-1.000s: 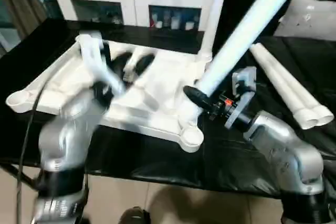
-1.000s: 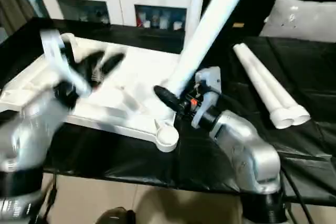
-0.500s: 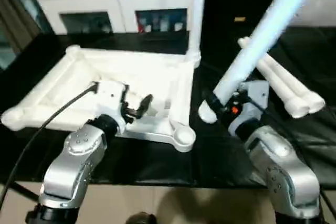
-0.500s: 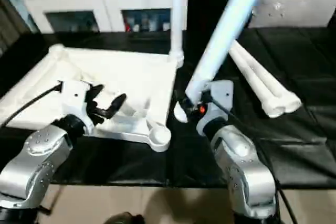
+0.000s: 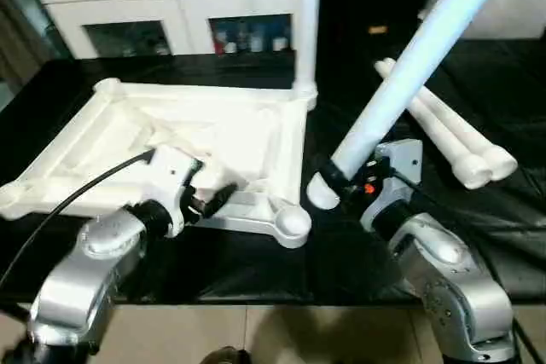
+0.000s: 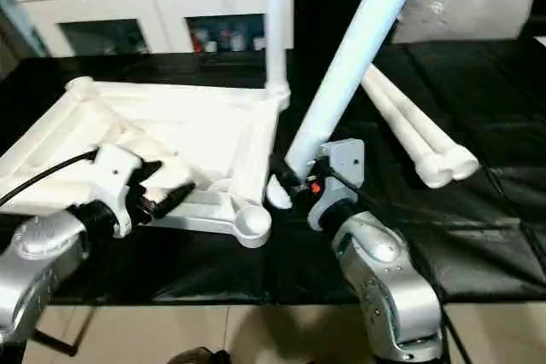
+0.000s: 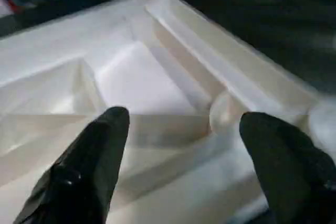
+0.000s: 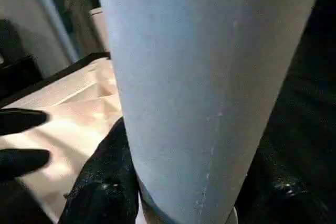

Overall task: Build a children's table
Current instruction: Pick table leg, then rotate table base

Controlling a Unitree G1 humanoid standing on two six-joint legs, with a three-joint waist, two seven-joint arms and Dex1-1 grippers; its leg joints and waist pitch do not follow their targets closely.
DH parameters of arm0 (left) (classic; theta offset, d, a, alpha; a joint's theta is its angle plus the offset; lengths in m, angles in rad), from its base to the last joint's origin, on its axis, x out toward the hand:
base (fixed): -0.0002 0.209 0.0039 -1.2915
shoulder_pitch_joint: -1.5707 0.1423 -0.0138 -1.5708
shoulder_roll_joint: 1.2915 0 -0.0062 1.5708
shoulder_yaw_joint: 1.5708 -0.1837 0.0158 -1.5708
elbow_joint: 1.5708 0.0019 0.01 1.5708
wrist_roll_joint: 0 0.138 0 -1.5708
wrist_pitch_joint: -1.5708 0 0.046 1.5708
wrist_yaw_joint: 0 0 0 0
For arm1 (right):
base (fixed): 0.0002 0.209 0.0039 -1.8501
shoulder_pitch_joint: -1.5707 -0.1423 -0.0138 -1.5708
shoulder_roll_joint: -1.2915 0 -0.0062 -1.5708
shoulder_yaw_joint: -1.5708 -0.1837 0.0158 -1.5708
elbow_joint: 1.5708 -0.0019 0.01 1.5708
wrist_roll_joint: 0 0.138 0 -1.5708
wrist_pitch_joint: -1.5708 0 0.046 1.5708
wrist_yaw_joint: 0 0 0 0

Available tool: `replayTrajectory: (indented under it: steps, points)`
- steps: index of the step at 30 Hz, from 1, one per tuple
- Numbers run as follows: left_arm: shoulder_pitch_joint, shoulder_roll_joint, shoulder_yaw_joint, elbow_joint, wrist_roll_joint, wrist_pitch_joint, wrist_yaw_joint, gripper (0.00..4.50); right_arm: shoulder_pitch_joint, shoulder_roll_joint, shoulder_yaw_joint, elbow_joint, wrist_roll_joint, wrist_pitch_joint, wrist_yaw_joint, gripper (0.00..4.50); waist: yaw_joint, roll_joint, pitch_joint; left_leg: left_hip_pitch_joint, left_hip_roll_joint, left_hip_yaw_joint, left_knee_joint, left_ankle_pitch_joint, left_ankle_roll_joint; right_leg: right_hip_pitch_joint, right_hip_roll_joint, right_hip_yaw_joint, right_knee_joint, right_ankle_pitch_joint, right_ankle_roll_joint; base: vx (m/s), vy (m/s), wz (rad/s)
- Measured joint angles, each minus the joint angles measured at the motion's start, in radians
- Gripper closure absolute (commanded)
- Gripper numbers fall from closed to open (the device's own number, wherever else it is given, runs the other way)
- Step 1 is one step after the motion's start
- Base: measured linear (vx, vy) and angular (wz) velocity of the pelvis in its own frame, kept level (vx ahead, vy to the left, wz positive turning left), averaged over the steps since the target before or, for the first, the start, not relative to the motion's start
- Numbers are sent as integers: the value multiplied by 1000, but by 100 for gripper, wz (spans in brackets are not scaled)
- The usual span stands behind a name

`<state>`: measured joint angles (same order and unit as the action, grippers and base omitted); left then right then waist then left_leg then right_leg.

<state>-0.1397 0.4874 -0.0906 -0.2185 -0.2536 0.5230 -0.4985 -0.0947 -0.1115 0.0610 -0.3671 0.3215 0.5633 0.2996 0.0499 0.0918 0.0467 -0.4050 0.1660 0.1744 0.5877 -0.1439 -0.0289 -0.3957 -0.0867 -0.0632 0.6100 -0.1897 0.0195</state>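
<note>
The children's table top (image 5: 213, 130) lies upside down on the black bench, ribbed underside up. One white leg (image 5: 305, 23) stands upright in its far right corner socket. My right gripper (image 5: 337, 178) is shut on a second leg (image 5: 409, 66), which leans up and to the right. That leg's thick end (image 5: 322, 192) hangs just right of the near right corner socket (image 5: 293, 223). In the right wrist view this leg (image 8: 205, 77) sits between the black fingers (image 8: 105, 182). My left gripper (image 7: 184, 118) is open and holds nothing, low over the top's near edge (image 5: 213, 198). Two more legs (image 5: 444, 134) lie side by side at the right.
A white cabinet (image 5: 171, 6) with glass doors stands behind the bench. A white cushion (image 5: 512, 14) lies at the back right. The bench's front edge (image 5: 256, 300) runs just below both forearms, with floor beyond it. A black cable (image 5: 68, 202) runs along my left arm.
My left gripper has drawn back from over the middle of the table top to its near edge. The held leg's thick end has shifted off the top's right rim to just beside it. The camera has also moved.
</note>
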Motion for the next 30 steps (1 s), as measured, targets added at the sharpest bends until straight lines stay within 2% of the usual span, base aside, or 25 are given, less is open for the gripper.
replayTrajectory:
  steps: [2, 6, 10, 12, 15, 19, 21, 23, 25, 30]
  points:
    - [-14, 34, -27, 35, 0, -20, -68, 73, -6, -8, 6, 16, 0, -10, 17, 259, 4, -2, 0, 0, -1, 0, 0, 0, 0, 0, 0, 1, -1, 0, 0, 0, 0, 0]
    - [-42, 43, -49, 48, -12, -29, -152, 73, -24, -2, -4, 39, 10, -24, 31, 259, 11, -2, 0, 0, -4, 1, 0, 0, 0, 0, -3, 4, 0, 0, 0, 0, 0, 0]
    - [-111, 55, -105, 76, -13, -59, -242, 73, -35, -22, -22, 28, 30, -32, 38, 259, 12, -5, -2, 1, -4, 1, -1, 0, 0, 0, -3, 4, 2, 0, 0, 0, 0, 0]
    - [-116, 63, -136, 89, -9, -72, -290, 110, -35, -37, -41, 28, 34, -23, 41, 259, 10, -8, -3, 1, -4, 1, -1, 0, 0, 0, -3, 4, 2, 0, 0, 0, 0, 0]
    - [-147, 106, -185, 148, -5, -91, -399, 123, -43, -60, -55, 28, 60, 10, 68, 259, 7, -16, -3, 1, -3, 2, -2, 0, 0, -2, -2, 4, 4, 0, 0, 0, 0, 0]
    - [-206, 135, -204, 224, 10, -118, -503, 157, -52, -93, -36, 24, 83, 26, 129, 259, 6, -14, -3, 2, -3, 2, -3, 0, 0, -2, -2, 4, 3, 0, 0, 0, 0, 0]
    - [-221, 140, -211, 246, 21, -132, -521, 160, -51, -108, -15, 24, 83, 26, 150, 259, 8, -12, -3, 2, -4, 2, -3, 0, 0, -1, -2, 5, 3, 0, 0, 0, 0, 0]
    - [-241, 138, -235, 286, 38, -149, -537, 191, -37, -129, -5, 16, 83, 26, 171, 259, 10, -11, -2, 2, -4, 2, -3, 0, 0, -1, -2, 5, 2, 0, 0, 0, 0, 0]
    - [-268, 135, -252, 343, 55, -163, -554, 201, -21, -158, 4, 14, 84, 30, 195, 259, 11, -10, -2, 2, -4, 2, -3, 0, 0, -1, -2, 5, 1, 0, 0, 0, 0, 0]
    - [-331, 129, -272, 425, 73, -206, -613, 245, -19, -184, 5, 14, 89, 51, 221, 259, 8, -9, 0, 2, -4, 2, -5, 0, 0, -2, -2, 5, 2, 0, -1, 0, 0, 0]
